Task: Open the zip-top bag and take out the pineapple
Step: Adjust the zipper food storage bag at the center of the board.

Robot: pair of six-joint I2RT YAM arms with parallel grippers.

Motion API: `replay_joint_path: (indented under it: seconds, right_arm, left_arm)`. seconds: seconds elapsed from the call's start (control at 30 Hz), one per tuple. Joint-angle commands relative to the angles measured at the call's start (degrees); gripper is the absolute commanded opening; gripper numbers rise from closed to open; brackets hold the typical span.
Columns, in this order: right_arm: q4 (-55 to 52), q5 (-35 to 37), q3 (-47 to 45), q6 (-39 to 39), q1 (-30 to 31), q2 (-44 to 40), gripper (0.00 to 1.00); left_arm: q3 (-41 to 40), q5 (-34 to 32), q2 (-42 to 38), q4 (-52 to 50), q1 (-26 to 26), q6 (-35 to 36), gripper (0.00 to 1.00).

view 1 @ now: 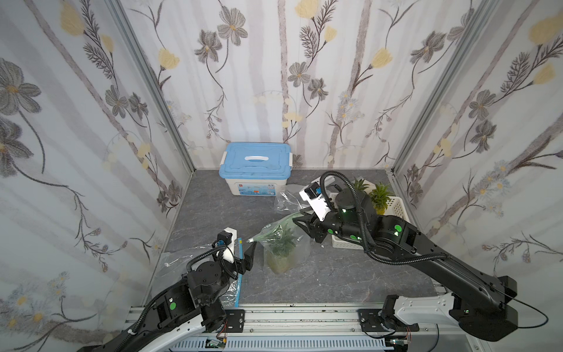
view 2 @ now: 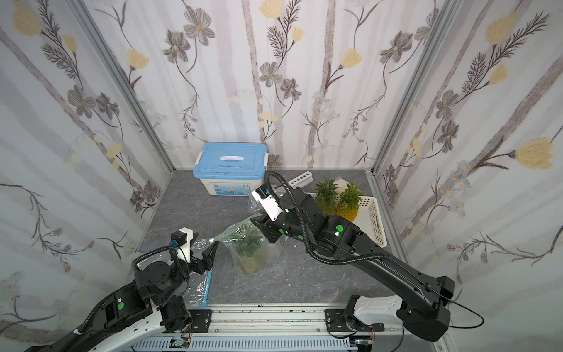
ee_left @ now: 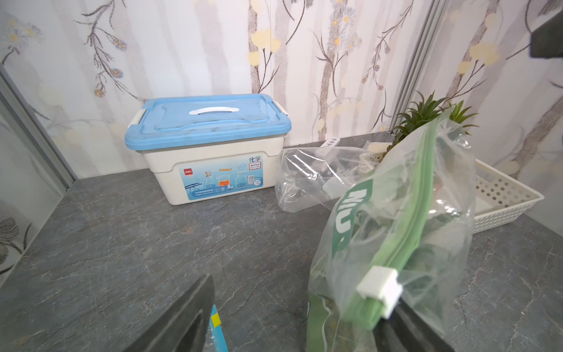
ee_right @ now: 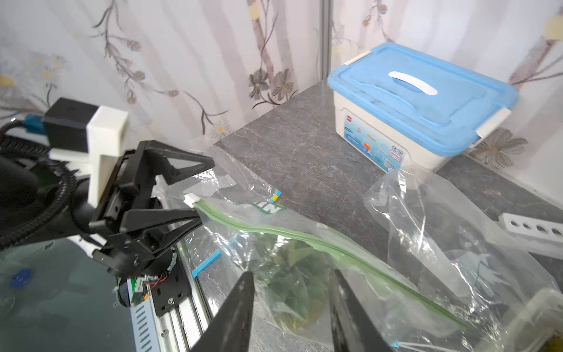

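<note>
Bag [view 1: 301, 240] holding the pineapple [view 1: 278, 262] stands in the middle of the surface [view 1: 335, 283], zip uppermost — left fingers [ee_right: 164, 221] apart either side of its slider [ee_left: 379, 289], right fingers [ee_right: 237, 314] apart at the other end, seemingly poised to pinch.

Black arms [view 1: 441, 259] with green dots [view 1: 397, 228], white camera mounts [view 1: 316, 207], ribbed cables [view 1: 402, 260].

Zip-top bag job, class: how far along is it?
Looks done: unzipping; the white slider sits at the zip's end beside the open left gripper. In hand: nothing; the right gripper hovers open over the zip-top bag. Left: the pineapple is still inside.
</note>
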Motion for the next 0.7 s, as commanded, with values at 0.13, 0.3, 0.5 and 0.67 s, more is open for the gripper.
replay_joint_path:
  seconds: [0.13,0.3,0.5,0.67]
  right_arm:
    - [-3.28,2.77,7.55,-16.43,7.21,10.44,0.27]
    - [-4.35,4.53,13.27,-21.47,10.50,17.13,0.28]
    - [-5.81,5.29,18.53,-25.31,12.29,22.32,0.28]
    - [-8.24,6.79,21.63,-26.87,13.19,26.29,0.28]
  left_arm:
    - [5.59,-6.55,-0.37,-12.60,-0.06,-9.26,0.71]
    - [7.74,-5.70,-2.58,-15.61,-0.06,-10.58,0.71]
    - [7.69,-4.11,-3.73,-16.01,-0.06,-11.37,0.70]
    - [7.59,-4.06,-4.03,-15.79,-0.06,-11.37,0.70]
